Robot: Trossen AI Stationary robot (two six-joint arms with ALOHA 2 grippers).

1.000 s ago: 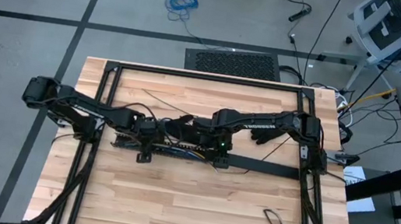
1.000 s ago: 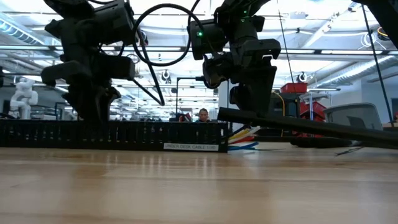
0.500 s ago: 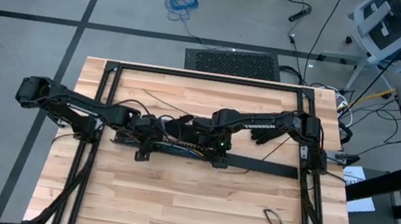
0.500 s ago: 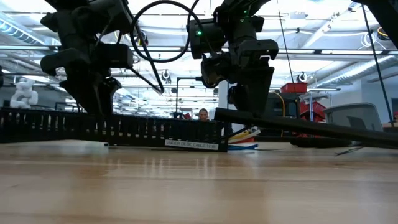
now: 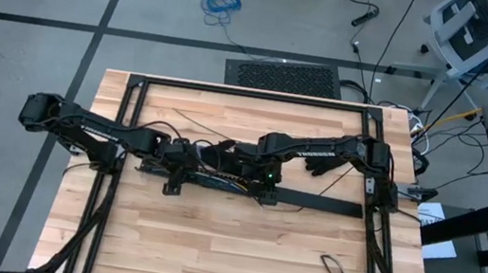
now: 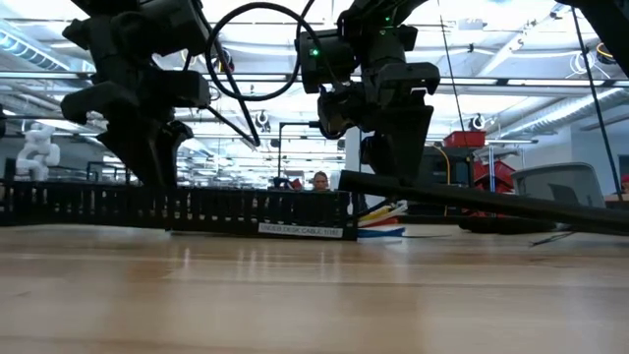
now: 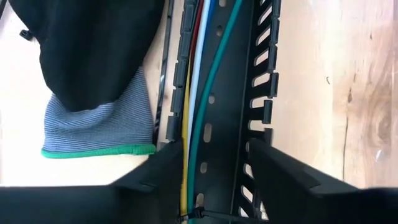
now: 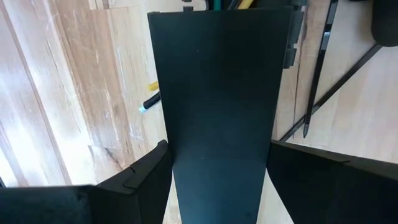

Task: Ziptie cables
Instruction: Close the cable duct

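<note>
Slotted bar (image 6: 177,208) slightly raised at left end, wooden table (image 5: 209,247)

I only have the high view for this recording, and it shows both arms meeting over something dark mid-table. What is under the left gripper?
Observer: The left gripper is over a long black slotted plastic tray. Yellow, white, blue and green cables run along its channel.
Operator: And what is the right gripper doing?
Observer: The right gripper has its fingers on either side of a flat black cover strip. In the low view the gripped end looks raised and the other end sits lower.
Operator: Is anything lying beside the tray?
Observer: A black glove with a grey knitted cuff edged in green lies right next to it.
</note>
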